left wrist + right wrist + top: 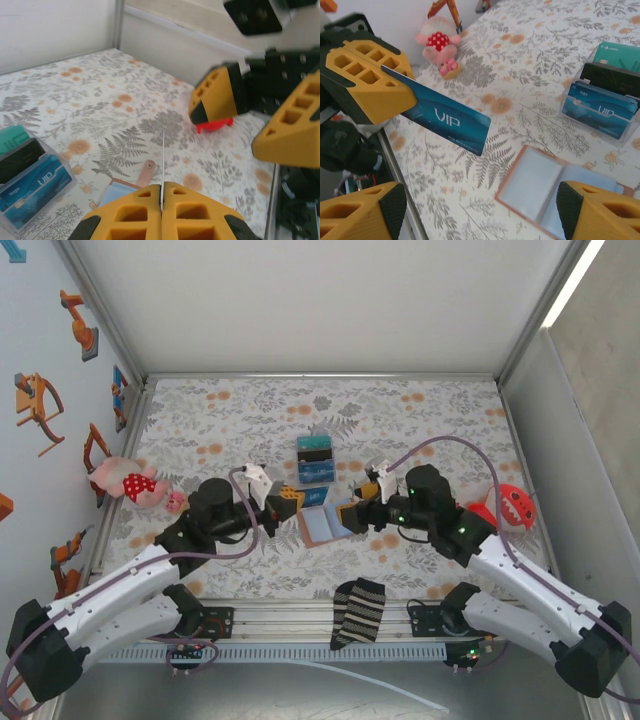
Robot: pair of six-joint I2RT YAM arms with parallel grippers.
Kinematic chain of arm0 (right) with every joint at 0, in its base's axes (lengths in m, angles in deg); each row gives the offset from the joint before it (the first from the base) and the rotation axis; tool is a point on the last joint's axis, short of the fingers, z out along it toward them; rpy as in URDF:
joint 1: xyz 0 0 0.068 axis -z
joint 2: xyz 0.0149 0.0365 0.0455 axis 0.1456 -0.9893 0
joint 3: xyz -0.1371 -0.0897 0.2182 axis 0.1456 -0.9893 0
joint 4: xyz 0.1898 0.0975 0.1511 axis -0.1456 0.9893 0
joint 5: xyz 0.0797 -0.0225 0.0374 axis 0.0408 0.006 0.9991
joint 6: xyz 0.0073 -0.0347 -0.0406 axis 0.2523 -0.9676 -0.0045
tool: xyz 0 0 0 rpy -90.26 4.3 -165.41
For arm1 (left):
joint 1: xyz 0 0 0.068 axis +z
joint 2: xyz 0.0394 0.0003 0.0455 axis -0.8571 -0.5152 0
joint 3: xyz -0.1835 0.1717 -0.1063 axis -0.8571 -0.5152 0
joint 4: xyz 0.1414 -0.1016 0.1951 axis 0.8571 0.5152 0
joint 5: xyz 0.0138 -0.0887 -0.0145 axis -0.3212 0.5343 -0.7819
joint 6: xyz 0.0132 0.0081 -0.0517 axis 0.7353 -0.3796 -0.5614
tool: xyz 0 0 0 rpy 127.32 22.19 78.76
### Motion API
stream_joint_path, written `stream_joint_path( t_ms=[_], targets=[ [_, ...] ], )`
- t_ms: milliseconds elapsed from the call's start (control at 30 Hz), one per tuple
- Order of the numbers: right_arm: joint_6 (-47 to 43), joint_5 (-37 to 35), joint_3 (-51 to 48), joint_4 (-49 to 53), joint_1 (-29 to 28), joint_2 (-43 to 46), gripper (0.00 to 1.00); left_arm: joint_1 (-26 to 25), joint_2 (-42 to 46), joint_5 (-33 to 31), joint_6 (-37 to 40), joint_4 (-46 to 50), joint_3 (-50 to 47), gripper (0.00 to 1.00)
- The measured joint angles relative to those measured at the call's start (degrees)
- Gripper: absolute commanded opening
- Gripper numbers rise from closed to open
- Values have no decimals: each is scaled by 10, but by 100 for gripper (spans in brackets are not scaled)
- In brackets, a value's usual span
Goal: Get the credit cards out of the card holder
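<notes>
The floral table (420, 420) bears the card holder (325, 523), lying open at its middle, just near of a clear box of cards (316, 460). The right gripper (481, 200) hangs at the holder's right edge, fingers spread and empty. The left gripper (161, 196), left of the holder, clenches a blue VIP credit card (445, 122) above the table.

Your left arm (130, 585) reaches inward toward the centre, the left claw (161, 195) clamped tight on a credit card (445, 122). Your right arm (525, 585) mirrors it from the opposite side, the right claw (366, 502) spread wide, close to its partner.
</notes>
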Motion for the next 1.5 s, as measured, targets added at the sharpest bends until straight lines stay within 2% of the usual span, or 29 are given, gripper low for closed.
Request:
stream_joint_path(
  t_ms=[133,267,600,700,900,1033,1167,1333,1433,1500],
  targets=[
    [64,3,-37,-94,0,-16,79,0,8,-33,-65,-52,-13,0],
    [106,23,-39,-164,0,-58,72,0,8,-45,-117,-100,-13,0],
    [151,99,-26,-284,0,-117,57,0,4,-20,-185,-163,-18,0],
    [156,120,-19,-311,0,-117,47,0,2,-9,-192,-166,-18,0],
    [161,155,-14,-335,4,-116,20,0,3,2,-201,-173,-18,1],
    [161,172,-14,-338,7,-115,8,0,6,3,-203,-173,-18,19],
    [149,188,-8,-324,6,-104,1,8,13,2,-185,-138,-13,35],
    [116,183,2,-265,6,-73,0,9,30,5,-132,-45,32,62],
    [91,179,8,-222,6,-51,0,11,30,12,-82,31,87,71],
    [73,177,16,-190,6,-41,0,11,17,21,-41,96,140,72]
  ],
)
